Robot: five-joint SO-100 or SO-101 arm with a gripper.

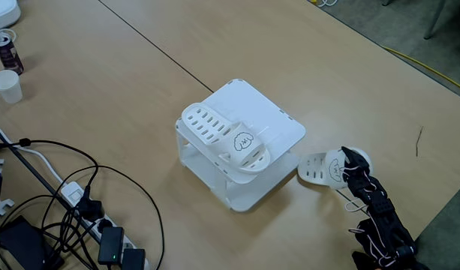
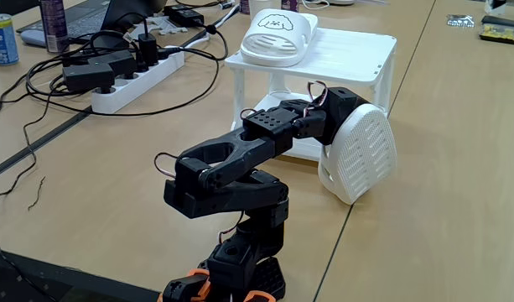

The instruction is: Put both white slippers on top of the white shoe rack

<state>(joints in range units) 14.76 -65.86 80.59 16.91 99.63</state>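
Observation:
One white slipper (image 1: 226, 139) (image 2: 277, 38) lies on the flat top of the white shoe rack (image 1: 278, 120) (image 2: 357, 59), near its front-left edge in a fixed view. The other white slipper (image 1: 323, 169) (image 2: 366, 155) is beside the rack, tipped on its edge with its perforated sole facing the camera behind the arm. My black gripper (image 1: 344, 166) (image 2: 334, 117) is shut on this slipper at its strap side. The slipper's lower end is at or just above the table; I cannot tell whether it touches.
A power strip (image 1: 102, 232) (image 2: 131, 80) with tangled black cables lies to the rack's left. A paper cup (image 1: 6, 85) and a dark can (image 1: 6, 49) stand far left, a blue can (image 2: 1, 38) at the back. The table edge (image 1: 440, 75) runs at the right.

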